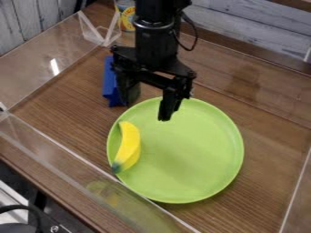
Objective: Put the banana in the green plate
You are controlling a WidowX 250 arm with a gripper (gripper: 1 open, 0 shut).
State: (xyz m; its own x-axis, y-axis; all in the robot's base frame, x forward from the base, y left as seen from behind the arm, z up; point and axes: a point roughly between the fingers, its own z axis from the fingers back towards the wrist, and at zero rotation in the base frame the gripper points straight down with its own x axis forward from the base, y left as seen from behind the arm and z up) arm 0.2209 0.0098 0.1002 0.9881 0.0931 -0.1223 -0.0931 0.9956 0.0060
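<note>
The small yellow banana (125,146) lies on the left part of the large lime-green plate (201,164), its greenish tip toward the near rim. My black gripper (148,102) hangs point-down over the plate's far-left edge, above and behind the banana. Its fingers stand wide apart, open, with nothing between them. One fingertip is over the plate, the other near the rim.
A blue block (113,80) stands on the wooden table just left of the gripper. A yellow object (126,16) sits at the back. Clear plastic walls (55,159) fence the table along the left and near sides.
</note>
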